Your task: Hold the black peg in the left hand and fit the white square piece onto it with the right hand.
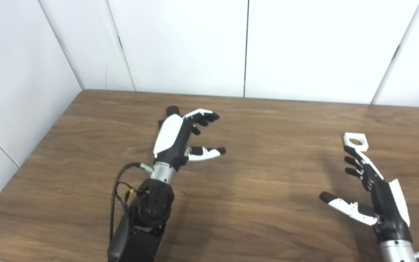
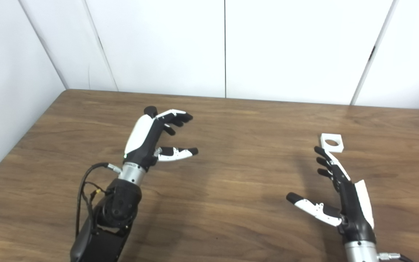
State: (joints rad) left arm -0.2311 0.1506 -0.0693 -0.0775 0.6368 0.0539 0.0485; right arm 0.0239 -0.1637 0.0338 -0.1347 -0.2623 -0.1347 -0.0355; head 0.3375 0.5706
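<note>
Black peg (image 1: 172,110) stands on the wooden counter (image 1: 267,120), left of centre toward the back, only its rounded top showing just behind the left hand (image 1: 180,136). Peg top sits right beside the hand's back edge; can't tell if they touch. Left hand is palm-side facing right, fingers (image 1: 204,116) curled forward but apart, thumb (image 1: 207,153) stuck out below them, wide gap between, nothing held. Its forearm comes up from the bottom edge with a black cable (image 1: 116,189) looping off the wrist.

Middle of the counter is bare wood grain, white wall panels (image 1: 180,43) behind.

Right side: white square piece (image 1: 356,141) lies flat on the counter, round hole through its middle, well apart from the peg. Right hand (image 1: 375,189) is just in front of it, fingertips (image 1: 351,150) reaching to the piece's near edge, close enough that contact can't be told. Fingers are stretched out and spread, thumb (image 1: 344,207) splayed off to the left, hand empty. Wrist enters from the bottom right corner.
</note>
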